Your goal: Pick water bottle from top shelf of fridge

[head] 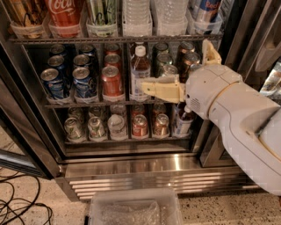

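Only legible brand: white "Coca" script on the red Coca-Cola container [66,12], at 11 o'clock in frame on the top shelf [88,39]. It sits between a gold can [22,12] at its 9 and a green-white can [101,15] at its 3; print on both is unreadable. A blue-red can [205,9] is at 1 o'clock in frame, brand not legible.

The water bottle [137,15] is at 12 o'clock in frame on the top shelf, behind a clear holder. It is ribbed clear plastic, its cap cut off by the frame edge, no label readable. A second clear bottle [172,15] stands just beside it at its 3.

On the rack below are blue cans [55,81], a red can [112,81] and a brown-drink bottle [137,66] with a white cap and an unreadable label.

The gripper [174,65] is inside the fridge [131,169] at middle-rack height, with the water bottle at its 11 o'clock, well apart. Its fingers [160,88] are spread wide and hold nothing. One points to 9 o'clock across the brown-drink bottle's lower body, contact unclear. The other points to 12, just under the top shelf rail.

A clear bin [134,211] is at 6 o'clock in frame and cables [17,206] at 8.
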{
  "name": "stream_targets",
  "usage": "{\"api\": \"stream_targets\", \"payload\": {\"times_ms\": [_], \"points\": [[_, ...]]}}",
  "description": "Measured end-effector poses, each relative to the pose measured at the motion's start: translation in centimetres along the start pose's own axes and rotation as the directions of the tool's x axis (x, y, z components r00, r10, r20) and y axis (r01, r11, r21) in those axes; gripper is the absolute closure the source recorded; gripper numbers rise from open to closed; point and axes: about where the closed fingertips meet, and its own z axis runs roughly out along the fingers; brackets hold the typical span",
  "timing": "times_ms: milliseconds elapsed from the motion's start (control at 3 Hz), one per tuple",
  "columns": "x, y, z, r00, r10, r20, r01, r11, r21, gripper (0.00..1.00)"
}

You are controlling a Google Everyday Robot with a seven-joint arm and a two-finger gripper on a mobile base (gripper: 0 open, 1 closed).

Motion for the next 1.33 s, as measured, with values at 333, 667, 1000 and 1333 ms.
{"api": "stream_targets", "payload": {"times_ms": [333, 667, 1000, 1333], "points": [[-2.2, 0.4, 0.5, 0.998, -0.045, 0.034, 0.044, 0.9984, 0.037, 0.13], [-3.8, 3.1, 1.7, 0.993, -0.090, 0.070, 0.091, 0.9958, -0.008, 0.21], [-4.3, 4.1, 2.3, 0.991, -0.108, 0.083, 0.111, 0.9936, -0.022, 0.21], [-5.3, 2.2, 2.4, 0.989, -0.106, 0.100, 0.103, 0.9941, 0.032, 0.23]]}}
